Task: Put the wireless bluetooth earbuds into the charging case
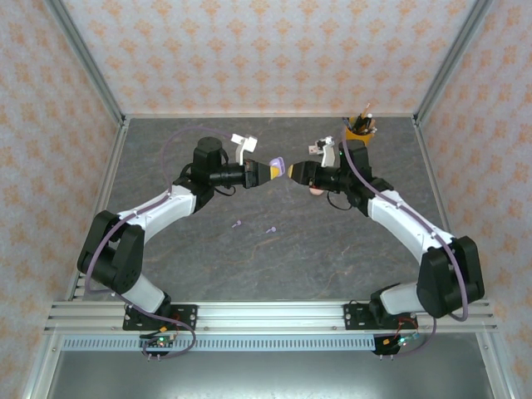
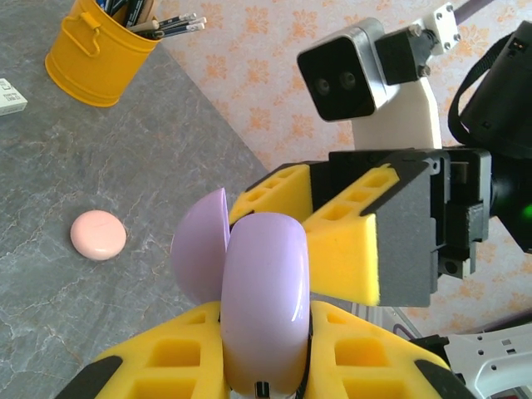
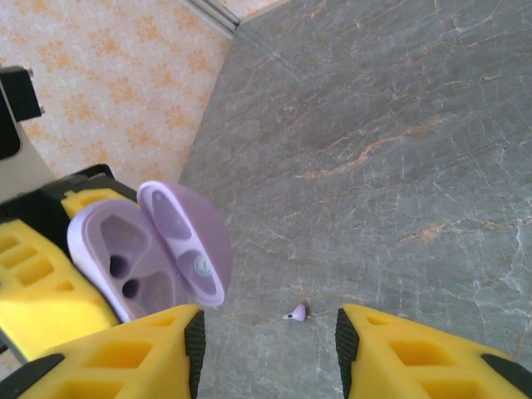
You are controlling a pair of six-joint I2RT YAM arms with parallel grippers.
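Clamped lilac case [image 2: 266,283] sits in left gripper [image 1: 268,171], lid open, sockets facing right gripper [image 3: 268,332]; right jaws apart w/ nothing btwn them; one lilac earbud [image 3: 294,313] lies on table [image 3: 399,125] below that gap, 2nd earbud [image 1: 238,224] near it, toward left arm; right arm is free & nearer, so pick prob. means reaching down; stem direction too small to tell.

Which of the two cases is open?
The lilac case in the left gripper, its lid hinged open; the pink case lies shut on the table.
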